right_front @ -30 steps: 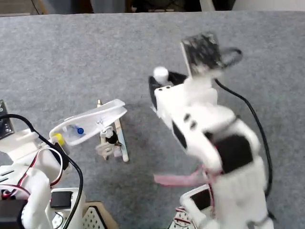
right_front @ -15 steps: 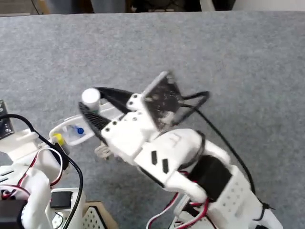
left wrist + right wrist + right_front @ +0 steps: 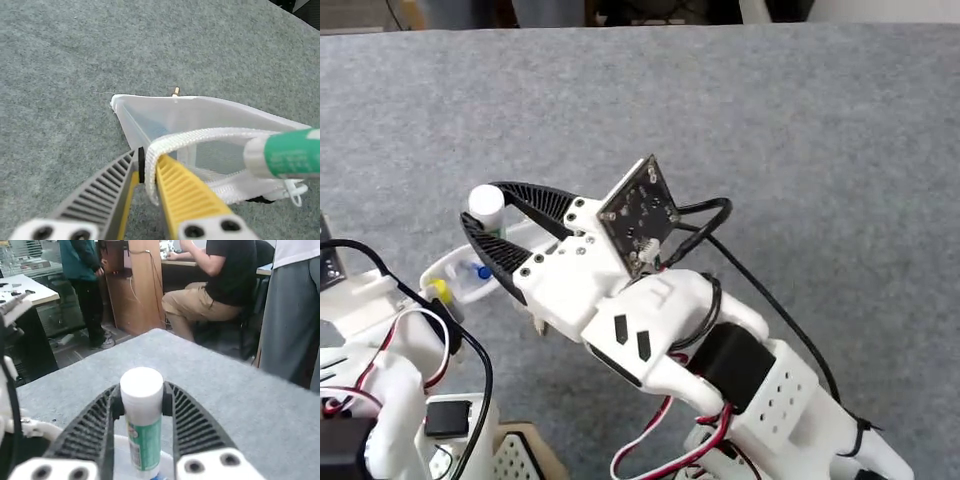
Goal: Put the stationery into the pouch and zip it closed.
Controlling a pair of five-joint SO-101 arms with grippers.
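Right gripper (image 3: 483,222): pinching a glue stick (image 3: 486,203), long axis upright, white cap on top.
Pouch (image 3: 200,120): lying on the table (image 3: 770,120) at near left, just below the stick.
Left gripper (image 3: 145,167): pressed together on the pouch's rim.

1. Grey felt-covered table (image 3: 840,120).
2. Tan perforated panel (image 3: 517,456), at the table's near edge.
3. Wooden cabinet (image 3: 142,285), beyond the table's far edge.
4. White desk (image 3: 20,294), also beyond the table, off to one side.
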